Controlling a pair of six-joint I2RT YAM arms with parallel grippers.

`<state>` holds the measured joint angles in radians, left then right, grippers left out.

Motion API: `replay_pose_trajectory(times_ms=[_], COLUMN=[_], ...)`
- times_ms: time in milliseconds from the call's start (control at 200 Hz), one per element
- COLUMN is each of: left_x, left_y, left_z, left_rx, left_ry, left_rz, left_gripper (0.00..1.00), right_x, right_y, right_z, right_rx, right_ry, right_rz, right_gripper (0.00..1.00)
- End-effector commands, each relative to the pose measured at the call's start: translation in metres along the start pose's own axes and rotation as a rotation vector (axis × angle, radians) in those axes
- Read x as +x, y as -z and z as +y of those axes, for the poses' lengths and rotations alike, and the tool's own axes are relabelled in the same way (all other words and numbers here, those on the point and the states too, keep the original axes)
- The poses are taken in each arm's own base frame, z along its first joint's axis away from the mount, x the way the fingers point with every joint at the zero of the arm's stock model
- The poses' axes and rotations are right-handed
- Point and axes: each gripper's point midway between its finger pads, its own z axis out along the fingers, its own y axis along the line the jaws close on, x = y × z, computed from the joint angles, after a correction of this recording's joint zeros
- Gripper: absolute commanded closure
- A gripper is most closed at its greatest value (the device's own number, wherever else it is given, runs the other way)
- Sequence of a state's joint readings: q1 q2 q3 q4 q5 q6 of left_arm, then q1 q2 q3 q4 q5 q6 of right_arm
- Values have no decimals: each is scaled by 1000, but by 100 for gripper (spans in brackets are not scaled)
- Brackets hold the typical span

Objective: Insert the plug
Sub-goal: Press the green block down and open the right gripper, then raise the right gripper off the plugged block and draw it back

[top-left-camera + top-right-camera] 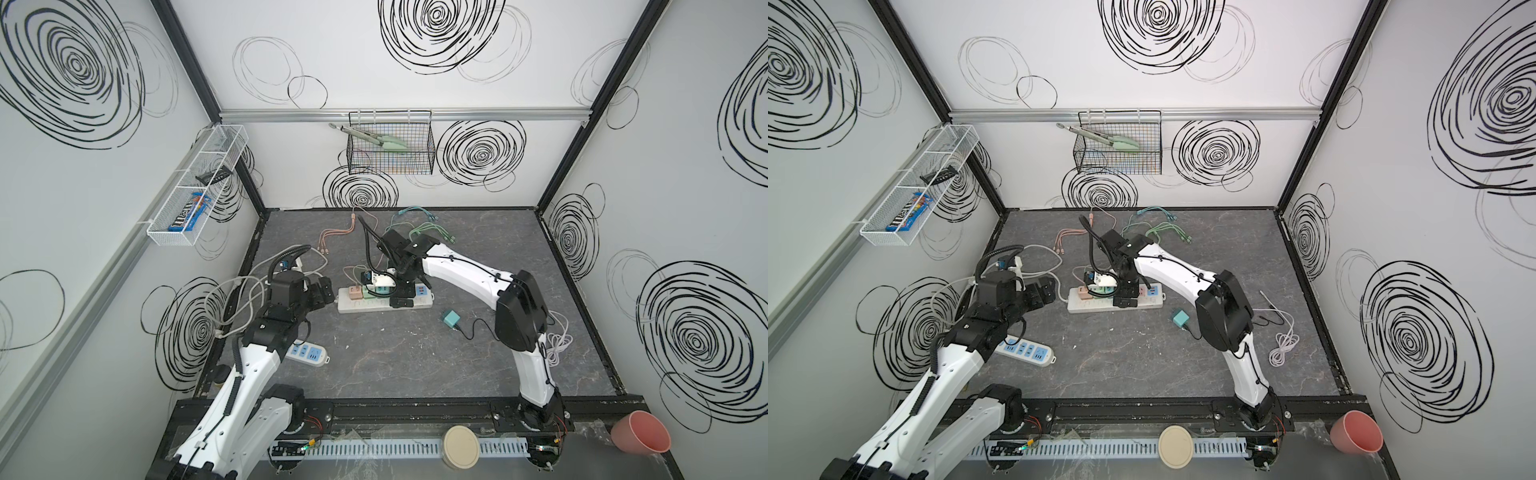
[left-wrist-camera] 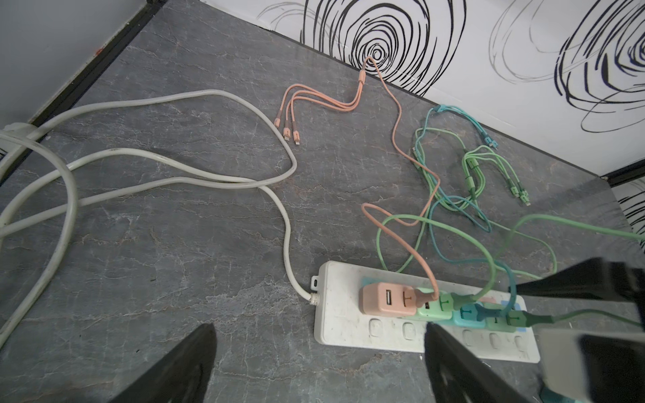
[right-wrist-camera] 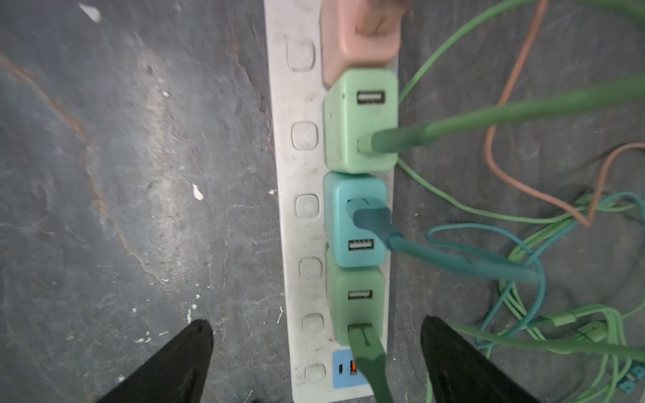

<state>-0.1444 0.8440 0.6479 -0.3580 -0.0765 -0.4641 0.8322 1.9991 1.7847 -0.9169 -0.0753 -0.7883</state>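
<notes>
On the power strip (image 3: 283,157), four chargers (image 3: 359,120)

White power strip (image 3: 281,157) bears a pink charger (image 3: 342,59), mint charger (image 3: 349,132), teal charger (image 3: 340,223) and green charger (image 3: 343,314) on grey veined tabletop (image 3: 139,174).

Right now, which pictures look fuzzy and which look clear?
Right wrist view: the thick green cable nearest the lens is smeared and the teal charger is soft. Left wrist view: the power strip is crisp, but the left fingers are blurry dark shapes. Both top views: evenly lit and clear, with the black corner post leaning from the wide lens.
</notes>
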Motion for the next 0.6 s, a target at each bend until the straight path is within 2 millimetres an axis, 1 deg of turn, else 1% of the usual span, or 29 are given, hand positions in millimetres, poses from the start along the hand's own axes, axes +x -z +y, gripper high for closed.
replay_pose_trajectory(times_ms=[0, 100, 215, 295, 345, 355, 365, 375, 385, 425, 505, 550, 595], left_x=[0, -2, 1, 4, 6, 5, 6, 6, 6, 6, 6, 6, 7], left_y=[-3, -4, -9, -14, -17, -17, -18, -18, -18, -19, -21, -23, -24], left_z=[0, -4, -8, -11, -13, -14, -14, -14, -15, -15, -14, -13, -13], left_rx=[-18, -18, -14, -4, 8, 10, 11, 14, 17, 23, 27, 28, 31], left_ry=[14, 24, 38, 47, 58, 62, 65, 68, 71, 84, 103, 108, 111], left_rz=[-4, -16, -19, -14, -16, -19, -19, -20, -23, -31, -47, -51, -50], left_gripper=[4, 4, 4, 4, 4, 4, 4, 4, 4, 4, 4, 4, 4], right_x=[-25, -28, -38, -48, -51, -50, -50, -49, -49, -43, -23, -7, 9], right_y=[37, 56, 85, 114, 139, 142, 149, 151, 158, 176, 204, 214, 216], right_z=[-8, -11, -15, -18, -22, -22, -22, -22, -22, -23, -26, -32, -36], right_rx=[86, 131, 220, 319, 407, 417, 438, 450, 469, 521, 588, 620, 614], right_ry=[51, 61, 65, 36, -24, -39, -49, -61, -70, -138, -327, -457, -580], right_rz=[-167, -239, -418, -604, -744, -767, -799, -819, -847, -930, -1057, -1086, -1086], right_gripper=[3, 3, 3, 3, 3, 3, 3, 3, 3, 3, 3, 3, 3])
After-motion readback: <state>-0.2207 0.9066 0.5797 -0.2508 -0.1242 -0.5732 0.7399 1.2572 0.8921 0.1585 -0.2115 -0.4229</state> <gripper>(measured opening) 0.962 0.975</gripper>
